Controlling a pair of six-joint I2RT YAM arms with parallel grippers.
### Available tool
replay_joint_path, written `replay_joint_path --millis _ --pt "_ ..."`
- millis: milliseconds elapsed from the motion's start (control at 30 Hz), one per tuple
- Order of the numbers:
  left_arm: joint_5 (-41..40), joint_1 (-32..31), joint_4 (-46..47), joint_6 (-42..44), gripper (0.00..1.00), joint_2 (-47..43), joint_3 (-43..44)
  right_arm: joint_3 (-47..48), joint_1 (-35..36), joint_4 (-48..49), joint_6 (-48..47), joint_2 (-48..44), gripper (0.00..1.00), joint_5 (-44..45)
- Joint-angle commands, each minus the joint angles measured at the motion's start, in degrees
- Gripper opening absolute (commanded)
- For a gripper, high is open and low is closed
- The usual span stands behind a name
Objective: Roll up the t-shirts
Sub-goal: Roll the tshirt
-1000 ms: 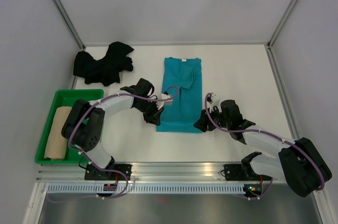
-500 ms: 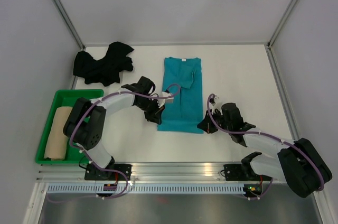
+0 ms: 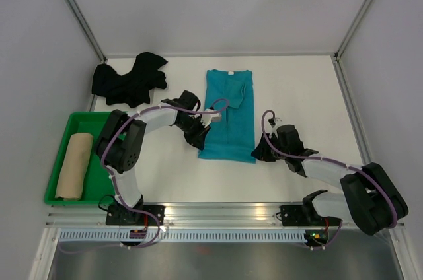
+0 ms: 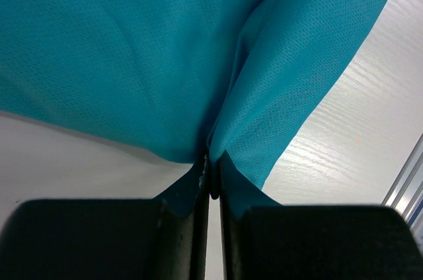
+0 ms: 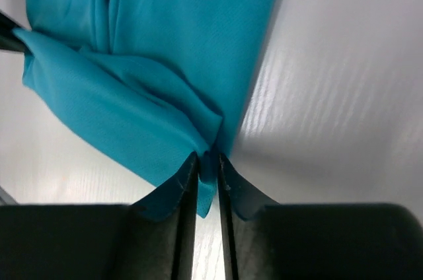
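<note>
As both arms carry the near end of the teal shirt (image 3: 228,111) toward the far side, the strip looks a little shorter than it did a second ago. Its near edge now sits farther up the table (image 3: 301,88), and the left wrist has moved forward with it.

We have the left gripper (image 4: 210,168) clenched on the near left corner, the mesh cloth pinched flat between fingers that are all but touching. The right gripper (image 5: 206,161) is clamped the same way on the near right corner, where the fabric bunches into a soft fold just ahead of the tips.

The shirt itself lies mid-table, folded lengthwise into a narrow band with its collar at the far end. We take this to mean the roll has only just begun, because the hem is lifted and turning over but no full turn has formed yet.

The beige shirt (image 3: 73,164) already lies as a roll in the tray (image 3: 99,119) at our left. The black shirt (image 3: 129,80) sits crumpled at the far left, well apart. So we judge one shirt done, one in hand and one still waiting.

Next we need both corners to travel evenly. If one leads, the roll may skew.
</note>
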Motion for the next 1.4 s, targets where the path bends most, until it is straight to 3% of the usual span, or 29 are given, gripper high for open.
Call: replay_joint_path --millis 0,167,300,500,667,767,1000,1367 --pt "-3.5 0.3 0.7 -2.6 0.14 0.9 1.6 3.4 -0.7 -3.8 0.1 -1.4 0.35 6.5" --pt "-2.5 0.3 1.0 -2.5 0.22 0.0 1.4 9.3 -0.7 -13.4 -4.7 -5.5 0.41 9.2" --pt "-1.7 0.3 1.2 -2.5 0.22 -0.4 1.1 10.7 0.0 -16.0 -8.0 -10.4 0.38 8.0" --pt "-2.2 0.3 1.3 -2.8 0.23 -0.6 1.1 7.3 4.1 -6.6 -3.6 -12.5 0.09 4.4" --pt "-2.6 0.3 1.3 -3.0 0.25 -1.2 1.3 7.6 9.9 2.6 -2.5 -4.6 0.03 0.0" --pt "-3.0 0.3 1.3 -2.9 0.28 -1.9 1.1 8.1 9.5 5.1 -1.3 0.6 0.00 2.9" --pt "-5.7 0.3 1.3 -3.9 0.33 -4.1 0.9 5.4 4.2 8.7 3.0 10.4 0.00 0.6" --pt "-13.8 -2.1 1.1 -2.2 0.45 -15.8 1.9 5.7 3.6 7.2 4.2 12.1 0.00 1.9"
